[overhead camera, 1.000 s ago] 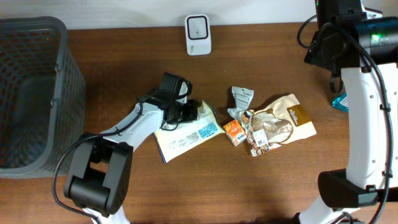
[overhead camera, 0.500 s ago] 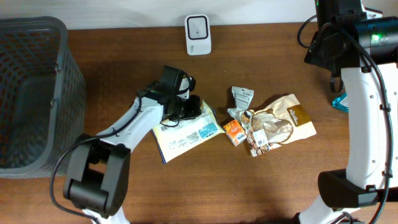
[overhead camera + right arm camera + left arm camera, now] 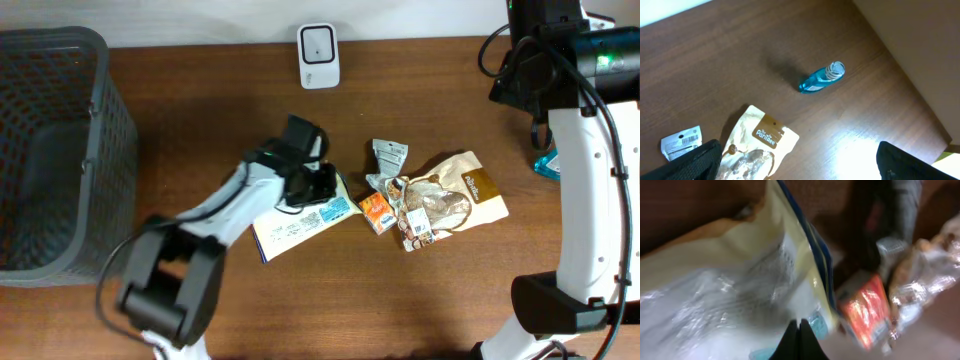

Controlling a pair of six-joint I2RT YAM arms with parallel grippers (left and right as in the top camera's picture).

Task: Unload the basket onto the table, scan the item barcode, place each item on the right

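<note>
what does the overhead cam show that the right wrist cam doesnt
Only overhead: the basket, the scanner, the left gripper shut at the yellow pouch, and the orange packet.
Only right wrist: the table edge beyond the bottle.
Both: the brown pouch, the silver packet and the bottle, though overhead shows just a sliver of it behind the right arm.

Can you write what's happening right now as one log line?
left tool: shut at white-and-yellow plastic pouch, hold unclear | right tool: open, empty | white box scanner: nothing at it
</note>
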